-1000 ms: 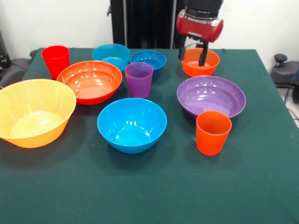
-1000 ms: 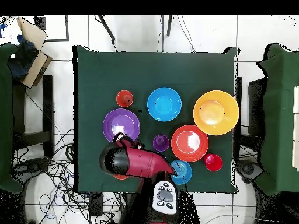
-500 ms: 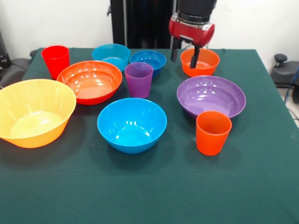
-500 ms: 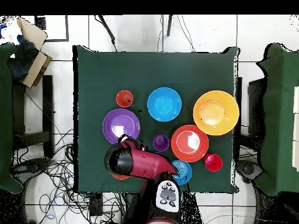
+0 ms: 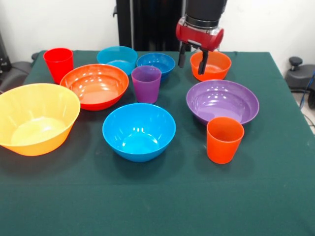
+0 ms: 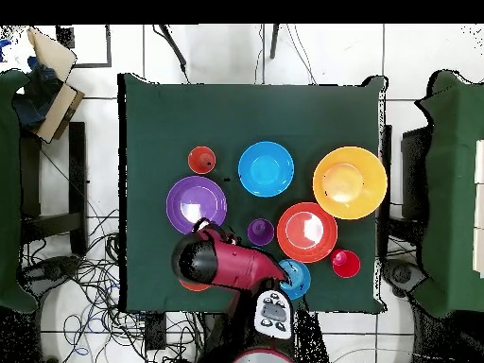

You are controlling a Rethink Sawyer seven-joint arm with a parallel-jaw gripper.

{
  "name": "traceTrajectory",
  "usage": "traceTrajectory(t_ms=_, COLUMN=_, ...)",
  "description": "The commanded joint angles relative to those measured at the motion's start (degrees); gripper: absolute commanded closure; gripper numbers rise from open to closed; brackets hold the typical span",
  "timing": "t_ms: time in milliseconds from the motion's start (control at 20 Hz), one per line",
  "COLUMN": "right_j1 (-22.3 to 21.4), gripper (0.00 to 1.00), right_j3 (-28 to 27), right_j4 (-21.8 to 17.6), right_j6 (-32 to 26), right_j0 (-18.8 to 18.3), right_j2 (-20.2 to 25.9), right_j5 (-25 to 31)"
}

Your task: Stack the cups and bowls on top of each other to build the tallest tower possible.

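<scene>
Compared with one second ago, the end effector (image 5: pixel 191 57) has shifted toward the picture's left in the front view and sits a little lower; it now hangs at the left rim of the small orange bowl (image 5: pixel 213 65) instead of over its middle. Its two dark fingers (image 5: pixel 202 61) are spread apart and hold nothing; one finger stands outside the rim, the other is in front of the bowl's inner wall. Nothing else has changed place.

All cups and bowls stand separately on the green surface (image 5: pixel 157 196), each upright with the mouth up, and no tower is begun.

The yellow bowl (image 5: pixel 35 118) is at the left edge of the front view. Behind it, to the right, stands the orange-red bowl (image 5: pixel 95 85). The purple bowl (image 5: pixel 222 102) is on the right side, just in front of the small orange bowl. The medium blue bowl (image 5: pixel 139 131) is near the middle, closest to the camera among the bowls. At the far side, the teal bowl (image 5: pixel 117 58) and the small blue bowl (image 5: pixel 156 64) stand side by side, very close.

The purple cup (image 5: pixel 146 83) is just in front of the small blue bowl and beside the orange-red bowl. The orange cup (image 5: pixel 225 139) stands just in front of the purple bowl. The red cup (image 5: pixel 58 64) is at the far left corner.

In the overhead view, the red arm (image 6: pixel 227 265) covers the small orange bowl almost fully.
</scene>
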Motion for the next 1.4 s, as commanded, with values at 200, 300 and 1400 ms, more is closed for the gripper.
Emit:
traceTrajectory(t_ms=200, right_j1=-0.5, gripper=0.0, right_j3=-0.9, right_j4=-2.9, right_j6=4.1, right_j0=0.1, right_j2=1.5, right_j5=0.9)
traceTrajectory(t_ms=300, right_j1=-1.3, gripper=0.0, right_j3=-1.2, right_j4=-3.5, right_j6=3.0, right_j0=-0.3, right_j2=0.9, right_j5=2.4)
traceTrajectory(t_ms=1400, right_j1=6.7, gripper=0.0, right_j3=-3.8, right_j4=-9.9, right_j6=3.4, right_j0=-5.3, right_j2=2.7, right_j5=-7.5)
